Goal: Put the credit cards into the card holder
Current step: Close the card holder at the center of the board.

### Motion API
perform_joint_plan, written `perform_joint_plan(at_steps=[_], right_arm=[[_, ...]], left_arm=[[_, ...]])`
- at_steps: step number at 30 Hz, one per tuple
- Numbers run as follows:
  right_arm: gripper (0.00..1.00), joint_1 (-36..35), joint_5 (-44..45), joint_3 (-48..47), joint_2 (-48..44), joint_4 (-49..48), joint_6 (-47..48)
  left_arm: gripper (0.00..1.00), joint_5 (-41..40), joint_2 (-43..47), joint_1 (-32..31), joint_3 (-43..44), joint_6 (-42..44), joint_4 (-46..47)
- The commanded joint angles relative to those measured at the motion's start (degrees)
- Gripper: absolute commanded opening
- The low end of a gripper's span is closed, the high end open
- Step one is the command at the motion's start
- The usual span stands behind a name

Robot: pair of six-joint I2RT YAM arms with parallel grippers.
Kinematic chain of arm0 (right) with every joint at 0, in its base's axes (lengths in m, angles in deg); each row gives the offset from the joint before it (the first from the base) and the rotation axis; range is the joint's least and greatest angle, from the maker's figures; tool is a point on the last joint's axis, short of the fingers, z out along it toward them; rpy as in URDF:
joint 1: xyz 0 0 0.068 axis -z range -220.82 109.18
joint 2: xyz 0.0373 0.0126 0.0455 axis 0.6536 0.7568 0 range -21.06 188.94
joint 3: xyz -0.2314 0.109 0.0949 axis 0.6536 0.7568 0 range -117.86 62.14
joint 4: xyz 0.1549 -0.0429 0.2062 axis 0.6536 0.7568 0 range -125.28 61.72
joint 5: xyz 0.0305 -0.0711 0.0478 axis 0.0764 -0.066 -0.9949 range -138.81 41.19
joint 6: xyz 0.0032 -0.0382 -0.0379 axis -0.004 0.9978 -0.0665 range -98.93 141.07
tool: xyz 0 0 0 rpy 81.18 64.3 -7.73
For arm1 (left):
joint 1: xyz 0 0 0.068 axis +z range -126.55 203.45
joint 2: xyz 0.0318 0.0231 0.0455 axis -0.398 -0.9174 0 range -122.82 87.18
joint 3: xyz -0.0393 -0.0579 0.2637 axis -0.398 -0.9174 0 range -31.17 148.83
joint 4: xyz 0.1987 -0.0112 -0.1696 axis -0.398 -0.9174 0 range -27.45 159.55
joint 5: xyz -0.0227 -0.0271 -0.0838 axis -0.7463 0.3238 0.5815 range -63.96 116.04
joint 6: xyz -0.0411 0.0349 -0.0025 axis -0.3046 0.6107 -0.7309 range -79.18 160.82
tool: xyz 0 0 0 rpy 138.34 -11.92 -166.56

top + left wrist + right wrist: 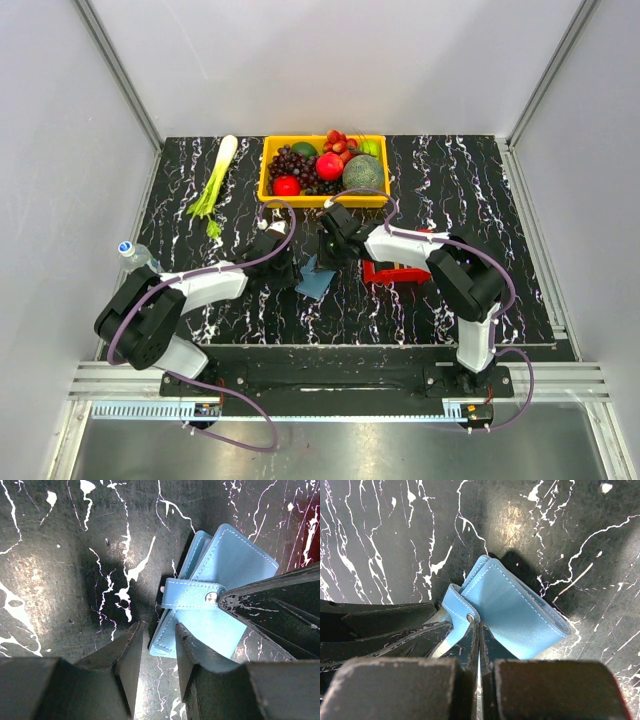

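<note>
The blue card holder (315, 282) lies folded shut on the black marbled table between my two grippers. Its strap (187, 594) crosses the cover to a metal snap (212, 597). My left gripper (157, 630) is open, its tips straddling the holder's near corner (161, 645), and table shows in the gap. My right gripper (479, 627) is shut, with its tips touching the cover beside the snap (470, 617). In the left wrist view it (270, 605) comes in from the right. From above, the left gripper (288, 266) is left of the holder and the right gripper (335, 250) is over it. No credit cards show.
A red tray (385, 272) sits right of the holder, partly under the right arm. A yellow basket (266, 175) of fruit stands at the back centre. A green stalk (218, 175) lies at the back left, and a water bottle (135, 255) lies by the left arm.
</note>
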Motion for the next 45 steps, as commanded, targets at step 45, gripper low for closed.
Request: perform_joint_plan(at_steps=[45], right_arm=[[0.00, -0.25, 0.39, 3.35, -2.84, 3.08, -1.12]], left_arm=[[0.36, -3.23, -1.77, -0.60, -0.10, -0.68, -3.55]])
